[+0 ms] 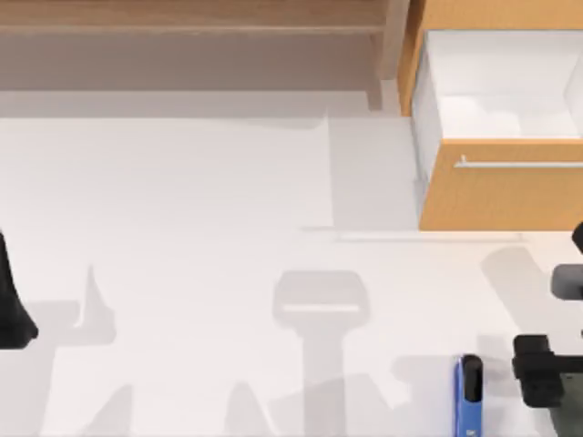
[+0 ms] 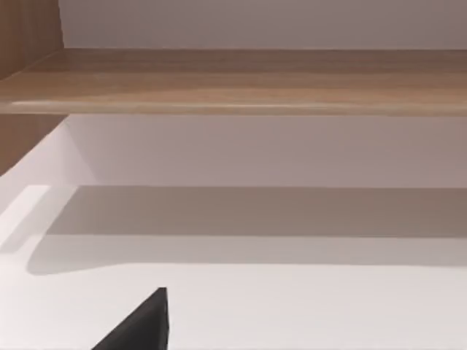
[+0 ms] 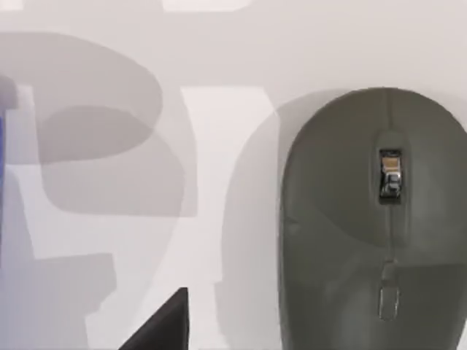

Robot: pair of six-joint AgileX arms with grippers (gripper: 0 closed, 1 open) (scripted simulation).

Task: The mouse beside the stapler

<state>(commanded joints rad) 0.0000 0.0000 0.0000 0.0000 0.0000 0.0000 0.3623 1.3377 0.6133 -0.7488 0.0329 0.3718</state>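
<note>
Worktop (image 1: 200,200): white, carrying the task's things at its near right corner.
Cabinet (image 1: 501,196): wooden, drawer standing open at the far right.
Right claw (image 1: 537,369): hovering at the right edge, just right of the stapler; finger state cannot be told.
Left claw (image 1: 11,300): parked at the left edge; finger state cannot be told.
Stapler (image 1: 468,396): blue, lying at the near edge.
Mouse (image 3: 372,219): lying directly beneath the right wrist camera.
Handling: judging the claw should be centring over the dome and gripping its flanks, keeping clear of the stapler.

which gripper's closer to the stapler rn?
Right. The right gripper sits just beside the blue stapler, on its right near the table's front right. The left arm is parked at the far left edge.
</note>
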